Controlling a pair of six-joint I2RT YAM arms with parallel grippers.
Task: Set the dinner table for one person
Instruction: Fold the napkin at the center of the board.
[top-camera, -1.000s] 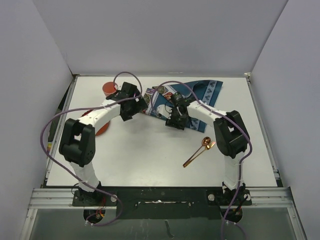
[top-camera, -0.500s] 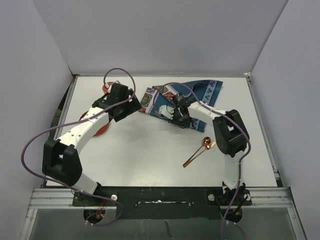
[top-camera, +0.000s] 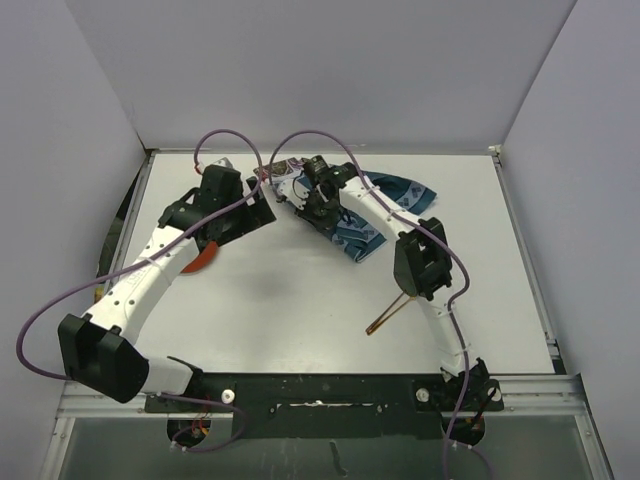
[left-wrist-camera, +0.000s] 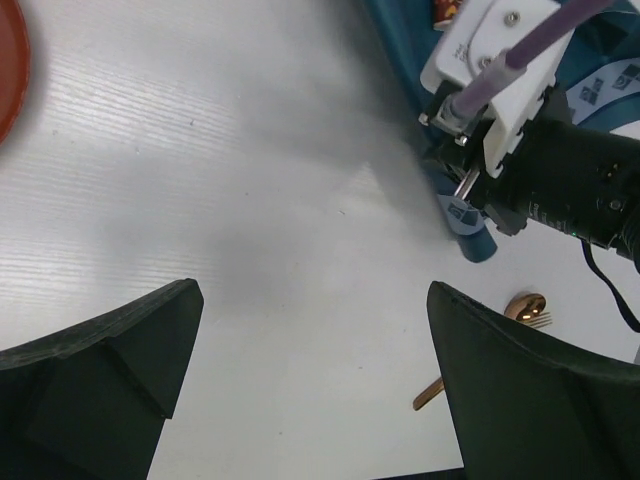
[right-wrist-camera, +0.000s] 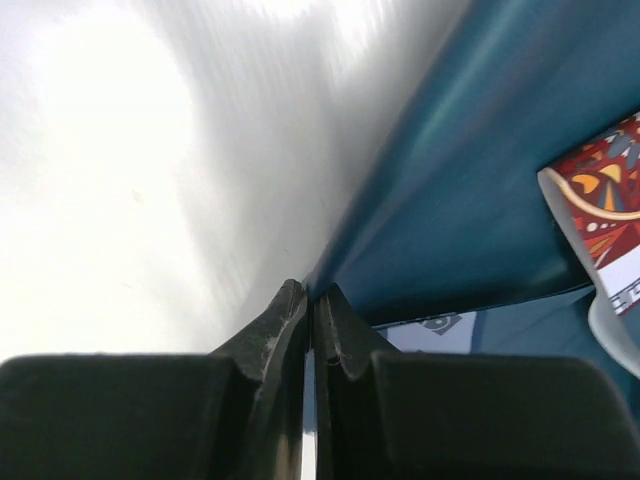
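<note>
Large plain white rectangular table (top-camera: 300, 310): flat, level, matte top, far bigger than anything lying on it. Thin metal edging (top-camera: 528, 262) runs along left, far and right sides. Pale grey walls (top-camera: 300, 70) stand close against those three sides. Near edge meets silver metal rail (top-camera: 560, 392). Left wrist view, close up: surface shows fine parallel ribbing, soft grey shadows. Right wrist view: same white, glossy glare, blurred.
</note>
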